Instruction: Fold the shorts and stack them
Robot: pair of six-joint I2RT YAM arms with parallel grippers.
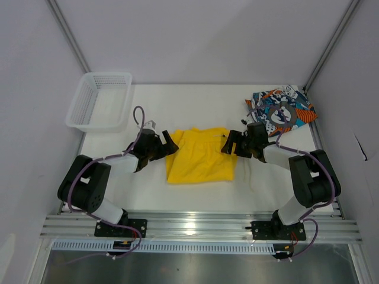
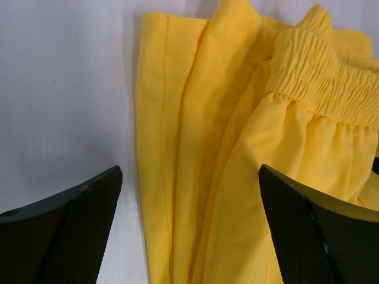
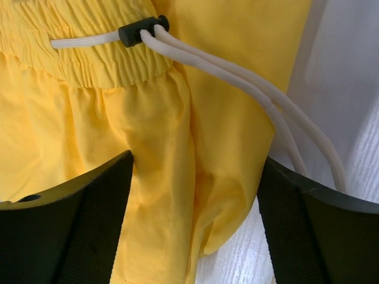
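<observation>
Your left end effector [image 1: 167,144] sits at the left edge of the yellow shorts [image 1: 200,157] with its jaws spread wide and nothing pinched. In the left wrist view, one finger [image 2: 77,219] hangs over bare desk [image 1: 195,106] and the other over yellow cloth, so the jaws straddle the side edge of the garment. You cannot tell from that view whether the tips touch the fabric.

Your right end effector [image 1: 230,144] mirrors it at the right edge of the same shorts. Its jaws also stand apart and grip nothing. The right wrist view shows one finger [image 3: 83,225] over the yellow cloth and the other beside the edge, over the white surface. The white drawstring [image 3: 237,77] runs out from a dark toggle [image 3: 133,32] on the gathered waistband [image 3: 89,59], crosses the cloth and passes under that second finger.

The yellow shorts lie flat near the middle of the desk, between the two arms, waistband toward the far side, with lengthwise layers of cloth overlapping along the left side.

The printed shorts [image 1: 284,109] lie in a crumpled heap at the far right corner, behind your right arm and well apart from the yellow pair.

The white mesh basket [image 1: 96,125] stands at the far left corner.
</observation>
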